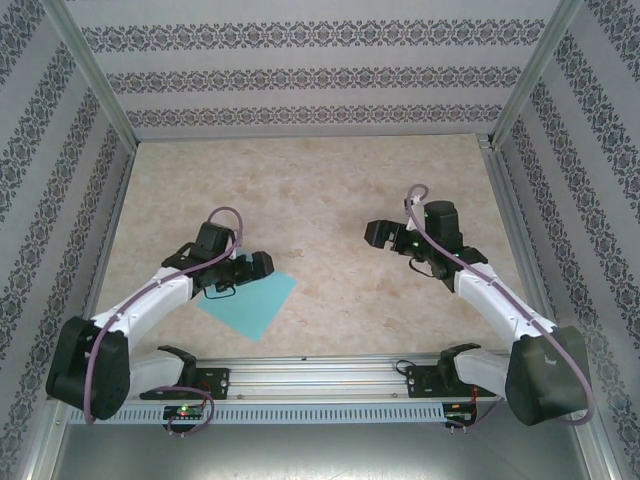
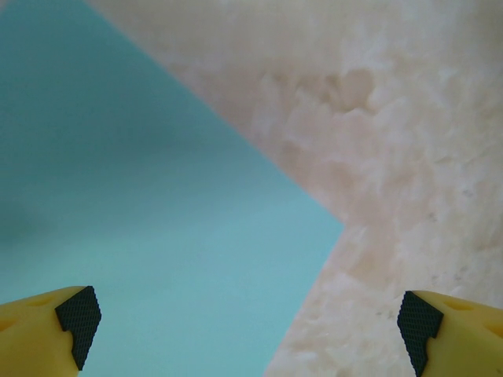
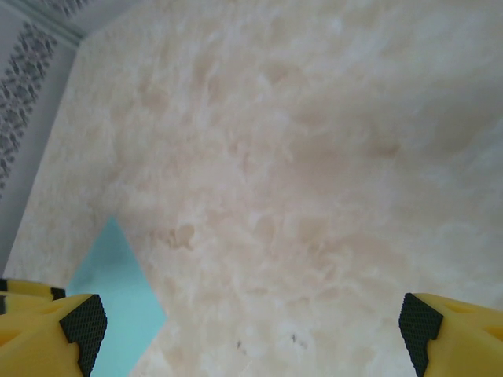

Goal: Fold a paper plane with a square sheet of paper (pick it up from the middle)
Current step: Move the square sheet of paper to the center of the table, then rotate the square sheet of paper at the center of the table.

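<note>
The square sheet of paper [image 1: 250, 303] is a flat teal square lying on the beige table [image 1: 320, 190], near the front left. My left gripper [image 1: 262, 264] hovers over the sheet's far edge, open, with nothing between its fingers. In the left wrist view the sheet [image 2: 141, 236] covers the left side, its corner pointing right; the left gripper [image 2: 250, 330] spans that corner, jaws wide apart. My right gripper [image 1: 378, 234] hangs open above bare table to the right of the sheet. From the right wrist, a corner of the sheet [image 3: 118, 306] shows at lower left, and the right gripper [image 3: 251, 330] holds nothing.
Patterned walls enclose the table on three sides [image 1: 300, 75]. A metal rail [image 1: 320, 378] with both arm bases runs along the near edge. Bare table stretches between the two grippers and behind them.
</note>
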Robot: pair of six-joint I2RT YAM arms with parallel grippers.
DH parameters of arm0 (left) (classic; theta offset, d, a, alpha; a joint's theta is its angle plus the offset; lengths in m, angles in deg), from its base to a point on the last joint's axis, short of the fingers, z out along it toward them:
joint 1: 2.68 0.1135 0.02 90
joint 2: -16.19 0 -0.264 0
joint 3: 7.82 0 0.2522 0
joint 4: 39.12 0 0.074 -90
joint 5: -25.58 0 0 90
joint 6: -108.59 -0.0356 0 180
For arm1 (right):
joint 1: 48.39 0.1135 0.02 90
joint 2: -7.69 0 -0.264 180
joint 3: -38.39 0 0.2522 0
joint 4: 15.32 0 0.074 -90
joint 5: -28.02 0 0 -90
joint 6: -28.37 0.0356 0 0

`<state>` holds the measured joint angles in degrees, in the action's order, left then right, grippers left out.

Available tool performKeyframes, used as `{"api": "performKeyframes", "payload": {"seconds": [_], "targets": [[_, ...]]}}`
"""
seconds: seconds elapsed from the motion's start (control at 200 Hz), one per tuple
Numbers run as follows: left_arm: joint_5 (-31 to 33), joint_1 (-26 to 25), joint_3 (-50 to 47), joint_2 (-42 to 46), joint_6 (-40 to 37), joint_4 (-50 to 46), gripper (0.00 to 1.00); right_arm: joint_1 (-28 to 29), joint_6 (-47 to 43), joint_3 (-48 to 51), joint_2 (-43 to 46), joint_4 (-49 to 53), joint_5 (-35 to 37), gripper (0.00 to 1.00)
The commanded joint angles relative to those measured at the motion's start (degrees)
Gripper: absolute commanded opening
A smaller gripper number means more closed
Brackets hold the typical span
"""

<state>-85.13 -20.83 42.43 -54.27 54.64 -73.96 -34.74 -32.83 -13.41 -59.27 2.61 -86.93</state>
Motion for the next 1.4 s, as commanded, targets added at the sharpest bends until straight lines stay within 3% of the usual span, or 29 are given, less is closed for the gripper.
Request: {"api": "performKeyframes", "payload": {"seconds": [0.0, 0.28, 0.43, 0.605, 0.884, 1.019, 1.139, 1.259, 1.394], "targets": [[2.7, -2.5, 2.1, -4.7, 2.3, -2.0, 1.00, 1.9, 1.2, -2.2, -1.0, 1.7, 0.4, 0.98], [8.6, -3.8, 12.1, -19.2, -0.3, -0.3, 1.00, 4.4, 2.4, -0.6, -0.1, 4.0, 3.6, 0.98], [4.2, -5.1, 16.9, -26.9, -3.5, 1.2, 1.00, 4.5, 2.6, 1.9, 2.0, 6.1, 7.4, 0.98], [1.0, -10.3, 26.7, -37.1, -6.3, -0.6, 1.00, 4.3, 3.5, 2.6, 4.2, 11.1, 13.0, 0.98], [-2.9, -15.7, 41.1, -45.6, -6.3, 0.4, 1.00, 4.1, 6.4, 6.1, 9.5, 14.5, 15.6, 0.98], [-2.8, -15.8, 42.5, -42.1, -7.8, 1.1, 1.00, 4.2, 7.7, 8.3, 11.7, 9.1, 8.6, 0.97], [6.9, -15.6, 37.1, -31.7, -7.9, 2.4, 1.00, 5.8, 7.1, 5.8, 7.9, 5.6, 4.3, 0.94], [19.0, -14.8, 27.0, -19.0, -6.7, 3.7, 1.00, 10.2, 3.9, -2.6, -2.6, 6.1, 2.3, 0.89], [26.8, -13.7, 12.9, -3.6, -4.9, 7.8, 1.00, 15.9, 3.0, -13.8, -16.0, 6.9, 4.0, 0.84]]}}
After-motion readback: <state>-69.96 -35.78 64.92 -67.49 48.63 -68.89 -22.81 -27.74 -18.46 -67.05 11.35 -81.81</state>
